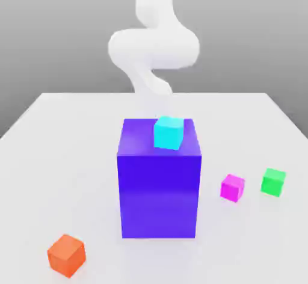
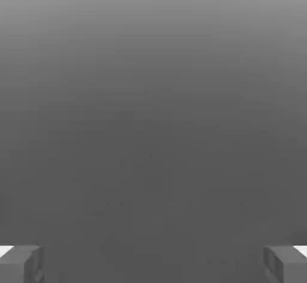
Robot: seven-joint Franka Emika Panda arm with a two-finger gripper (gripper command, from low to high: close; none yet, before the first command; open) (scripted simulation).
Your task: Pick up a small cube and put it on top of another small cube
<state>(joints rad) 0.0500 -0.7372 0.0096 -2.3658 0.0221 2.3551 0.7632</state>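
The magenta-pink cube [image 1: 233, 188] sits flat on the white tabletop [image 1: 60, 156], on the exterior view's right of the big purple block [image 1: 159, 183] and near its lower edge; the bright green cube [image 1: 274, 182] rests just beside it, further to the exterior view's right, with a clear gap between the two; both lie in the open, so I judge each is reachable from above without the block getting in the way. A cyan cube [image 1: 168, 132] stands on top of the purple block, slightly turned against the block's edges; an orange cube [image 1: 67, 255] lies well apart toward the exterior view's lower left; neither belongs to the job.

The white arm [image 1: 153, 48] rises behind the block, well away from the pink cube. In the hand view the claw [image 2: 153, 262] stands wide, its two grey fingertips [image 2: 23, 262] far apart at the edges of the picture with nothing between them; it holds nothing, so the pick is not yet begun.

The pink cube has no long axis, being equal on all sides; it rests on one face with its top level, its vertical faces turned a little off square to the camera; the green cube is turned much the same way. Judging from this, the claw can close across either pair of opposite side faces.
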